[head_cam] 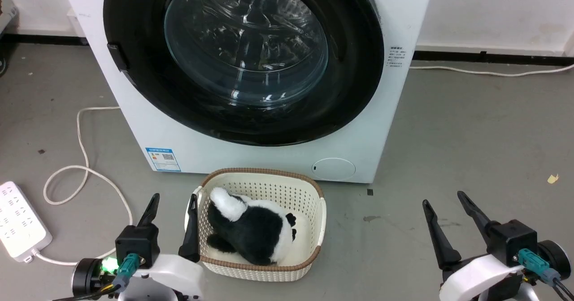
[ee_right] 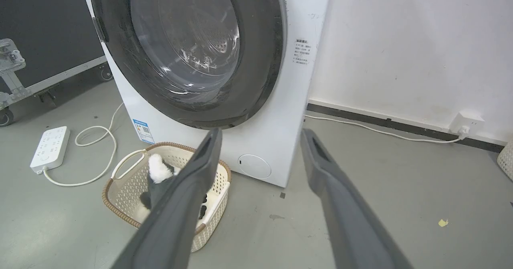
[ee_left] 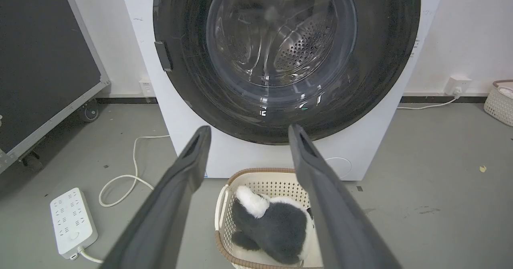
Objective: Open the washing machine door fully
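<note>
Washing machine door (head_cam: pixel 358 90) stands shut above grey floor (head_cam: pixel 471 126).

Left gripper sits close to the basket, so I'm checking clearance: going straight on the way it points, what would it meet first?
Probably the washing machine door, at its lower black rim; the open left gripper should pass above the basket, though depth is unclear.

Head downward, wrists forward, sharing washing machine door (head_cam: pixel 244 54)
</note>
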Robot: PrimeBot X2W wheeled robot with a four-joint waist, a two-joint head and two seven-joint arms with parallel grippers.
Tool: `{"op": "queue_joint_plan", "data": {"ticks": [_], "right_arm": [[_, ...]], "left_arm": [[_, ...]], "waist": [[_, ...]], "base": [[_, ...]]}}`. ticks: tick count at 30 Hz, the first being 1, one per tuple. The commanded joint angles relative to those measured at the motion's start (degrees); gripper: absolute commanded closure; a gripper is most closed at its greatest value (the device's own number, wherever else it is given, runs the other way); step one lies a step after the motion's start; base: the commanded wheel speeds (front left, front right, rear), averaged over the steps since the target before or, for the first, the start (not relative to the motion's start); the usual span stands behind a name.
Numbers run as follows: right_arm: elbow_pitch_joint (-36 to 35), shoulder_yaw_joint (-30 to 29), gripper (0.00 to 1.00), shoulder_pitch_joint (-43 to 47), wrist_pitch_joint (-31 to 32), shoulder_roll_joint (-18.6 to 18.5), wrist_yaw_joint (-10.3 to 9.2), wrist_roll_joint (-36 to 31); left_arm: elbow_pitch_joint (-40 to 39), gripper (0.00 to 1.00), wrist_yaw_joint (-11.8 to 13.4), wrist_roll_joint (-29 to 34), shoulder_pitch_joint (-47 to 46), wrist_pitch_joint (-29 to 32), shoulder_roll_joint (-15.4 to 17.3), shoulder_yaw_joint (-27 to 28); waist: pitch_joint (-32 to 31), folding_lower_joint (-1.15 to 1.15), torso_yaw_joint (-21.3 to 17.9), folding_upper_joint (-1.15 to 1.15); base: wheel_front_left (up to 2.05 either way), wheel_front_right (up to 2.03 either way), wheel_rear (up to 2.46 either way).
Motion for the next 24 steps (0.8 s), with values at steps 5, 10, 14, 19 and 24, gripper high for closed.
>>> {"op": "queue_joint_plan", "data": {"ticks": [5,10,14,19,24], "right_arm": [[-0.4,-0.2,0.00,-1.3,-1.1,0.0,-0.02,0.0],[-0.4,-0.1,0.00,-3.2,-1.6,-0.9,-0.02,0.6],[-0.3,0.1,0.00,-5.2,-1.8,-1.8,-0.02,1.5],[-0.4,0.2,0.00,-8.0,-1.5,-3.0,-0.03,3.3],[-0.1,-0.7,1.00,-11.2,-0.6,-3.6,-0.03,5.9]], "left_arm": [[-0.6,0.00,0.8,-0.6,-0.2,-1.0,0.0,-0.3],[-1.0,0.00,1.0,-1.0,-0.7,-1.6,0.0,-0.5],[-1.3,0.00,1.2,-1.3,-1.2,-2.1,0.0,-0.7],[-1.7,0.00,1.4,-1.6,-1.8,-2.7,0.0,-0.8],[-2.1,0.00,1.7,-1.9,-2.4,-3.3,0.0,-0.9]], "waist": [[1.3,0.00,0.3,0.00],[2.7,0.00,0.5,0.00],[3.9,0.00,0.8,0.00],[5.5,0.00,1.1,0.00],[6.9,0.00,1.5,0.00]], "base": [[0.00,0.00,0.00],[0.00,0.00,0.00],[0.00,0.00,0.00],[0.00,0.00,0.00],[0.00,0.00,0.00]]}}
